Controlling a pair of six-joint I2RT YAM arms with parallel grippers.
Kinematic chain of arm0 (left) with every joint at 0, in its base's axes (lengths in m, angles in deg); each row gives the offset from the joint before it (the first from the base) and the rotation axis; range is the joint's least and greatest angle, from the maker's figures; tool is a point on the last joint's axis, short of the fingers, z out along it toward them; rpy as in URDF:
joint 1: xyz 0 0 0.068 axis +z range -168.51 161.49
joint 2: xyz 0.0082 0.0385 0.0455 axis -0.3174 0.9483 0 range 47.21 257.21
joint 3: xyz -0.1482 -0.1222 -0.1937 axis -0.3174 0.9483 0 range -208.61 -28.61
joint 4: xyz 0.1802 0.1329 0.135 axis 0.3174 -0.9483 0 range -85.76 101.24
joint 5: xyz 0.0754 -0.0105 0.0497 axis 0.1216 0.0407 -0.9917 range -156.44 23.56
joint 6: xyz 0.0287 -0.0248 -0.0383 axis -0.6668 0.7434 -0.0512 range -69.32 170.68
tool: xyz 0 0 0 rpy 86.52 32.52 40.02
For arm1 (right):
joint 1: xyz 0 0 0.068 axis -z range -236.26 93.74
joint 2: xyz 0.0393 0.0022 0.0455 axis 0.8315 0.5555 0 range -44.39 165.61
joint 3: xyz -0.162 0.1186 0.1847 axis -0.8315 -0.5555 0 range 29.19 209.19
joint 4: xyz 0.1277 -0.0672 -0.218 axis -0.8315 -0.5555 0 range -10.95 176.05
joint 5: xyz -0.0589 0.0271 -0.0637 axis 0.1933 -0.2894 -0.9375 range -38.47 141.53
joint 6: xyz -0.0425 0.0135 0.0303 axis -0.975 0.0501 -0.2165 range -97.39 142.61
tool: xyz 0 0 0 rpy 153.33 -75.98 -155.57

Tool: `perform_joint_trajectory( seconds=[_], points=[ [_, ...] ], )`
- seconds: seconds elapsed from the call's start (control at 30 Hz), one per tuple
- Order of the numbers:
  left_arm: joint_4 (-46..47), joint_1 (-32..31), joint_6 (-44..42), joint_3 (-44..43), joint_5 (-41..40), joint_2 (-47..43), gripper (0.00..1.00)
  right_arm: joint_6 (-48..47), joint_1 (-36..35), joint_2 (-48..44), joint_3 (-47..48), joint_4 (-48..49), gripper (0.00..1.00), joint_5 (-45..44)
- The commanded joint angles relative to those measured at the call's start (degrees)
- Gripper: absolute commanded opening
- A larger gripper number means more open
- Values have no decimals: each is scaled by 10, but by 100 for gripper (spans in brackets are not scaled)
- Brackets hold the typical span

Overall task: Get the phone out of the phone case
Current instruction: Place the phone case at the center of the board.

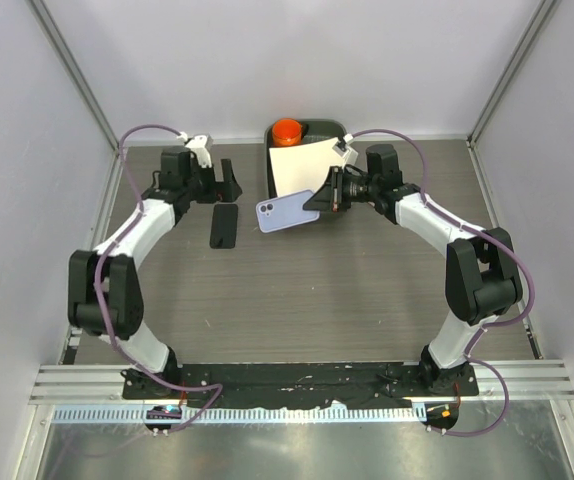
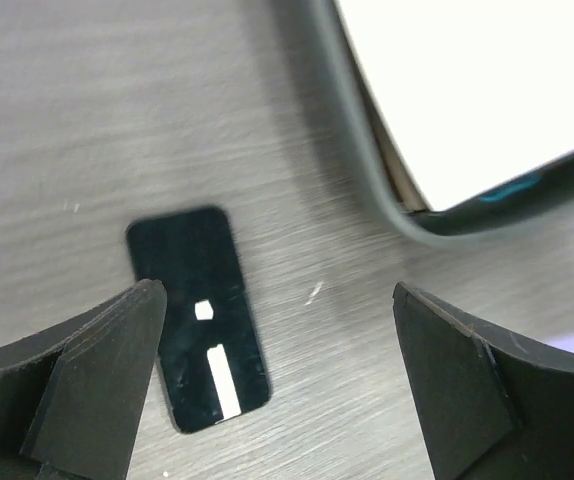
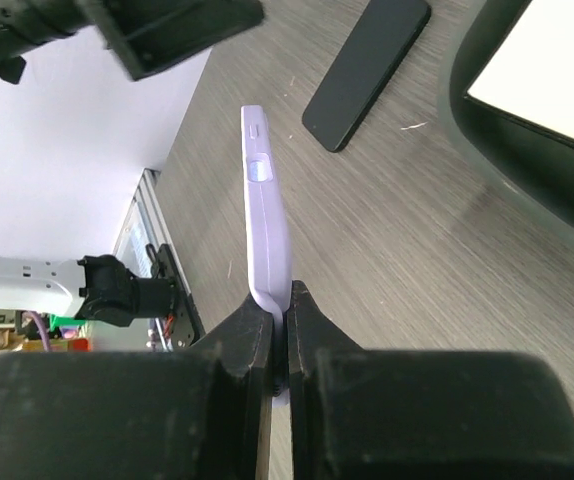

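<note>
The big gray table (image 1: 297, 300) fills the middle. At its back edge sits a dark tray (image 1: 329, 127) with a white sheet (image 1: 302, 165) in it and a small orange thing (image 1: 288, 131) at the far end.

The right gripper (image 1: 325, 195) is just in front of the tray. Its two fingers are pressed tight on one end of the light purple phone case (image 1: 287, 212), and the wrist camera shows the case from its thin side, held up off the table.

The left gripper (image 1: 217, 185) is above the far end of the black phone (image 1: 224, 226). Its fingers (image 2: 97, 380) are spread wide with nothing between them.

The phone lies flat on the table, just left of the case and not touching it.
</note>
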Motion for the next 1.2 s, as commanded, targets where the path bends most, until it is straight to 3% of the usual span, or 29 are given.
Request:
perform_joint_trajectory(
  seconds=[0.0,0.27,0.4,0.6,0.83,0.97,1.13,1.17],
  points=[
    [92,-1,-35,35,142,-85,100,-6,-2,-25,13,22,1,51],
    [83,-2,-33,50,403,-129,100,-41,-48,-35,13,10,1,101],
    [51,-12,-54,48,450,-133,100,-60,-80,-29,21,-14,1,123],
    [-72,-20,-133,27,522,-130,100,-61,-91,-23,25,-16,1,136],
    [-308,-39,-306,-35,568,-100,91,-64,-92,-34,22,-13,1,144],
    [-342,-57,-350,-42,547,-97,76,-65,-92,-35,21,-12,1,144],
    [-343,-75,-357,-38,527,-101,66,-65,-92,-38,21,-12,1,145],
    [-343,-76,-357,-38,524,-103,59,-66,-92,-39,21,-13,1,144]
  ],
)
